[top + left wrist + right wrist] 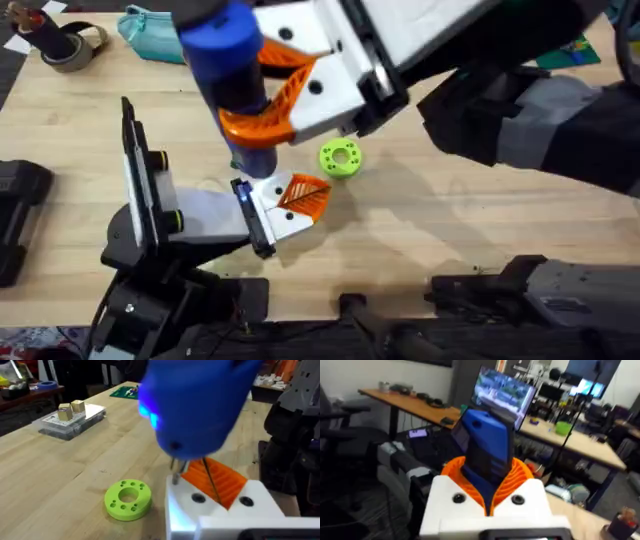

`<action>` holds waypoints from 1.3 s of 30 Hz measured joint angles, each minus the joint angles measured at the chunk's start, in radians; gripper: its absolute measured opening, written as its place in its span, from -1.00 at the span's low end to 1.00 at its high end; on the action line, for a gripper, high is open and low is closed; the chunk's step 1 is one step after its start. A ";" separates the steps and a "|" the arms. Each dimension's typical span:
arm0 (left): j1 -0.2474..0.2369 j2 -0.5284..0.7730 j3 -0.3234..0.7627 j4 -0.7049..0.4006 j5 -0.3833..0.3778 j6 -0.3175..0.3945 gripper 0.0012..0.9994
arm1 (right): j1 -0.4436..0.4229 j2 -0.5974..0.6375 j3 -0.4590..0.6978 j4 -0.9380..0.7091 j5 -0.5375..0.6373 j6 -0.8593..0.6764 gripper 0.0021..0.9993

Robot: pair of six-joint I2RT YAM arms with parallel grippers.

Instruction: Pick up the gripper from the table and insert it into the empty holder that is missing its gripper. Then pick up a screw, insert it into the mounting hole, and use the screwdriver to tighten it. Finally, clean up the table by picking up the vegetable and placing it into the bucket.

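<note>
The table (450, 220) is pale wood with visible plank seams. At its far edge lie a teal pouch (150, 35) and a roll of tape (72, 50), and a bright-green disc (340, 158) with a centre hole sits near the middle. The left wrist view shows a clear box (70, 422) holding 3 small tan blocks farther along the table, and the right wrist view looks out on desks, monitors and a dark office chair in the room behind. The screwdriver (230, 75) is a fat blue barrel with a small blue light glowing on its body and a thin metal tip at the lower end. It stands nearly upright above the table, just beside the green disc, clamped between the orange ribbed pads of the right gripper (275, 95), which is closed around its barrel. Its tip comes down right at the left gripper (305, 195), white with orange pads; that gripper's fingers are closed.
</note>
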 joint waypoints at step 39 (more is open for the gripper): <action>0.000 0.000 0.000 0.000 0.003 0.000 -0.99 | -0.421 0.078 0.630 -1.950 1.127 -1.169 -0.95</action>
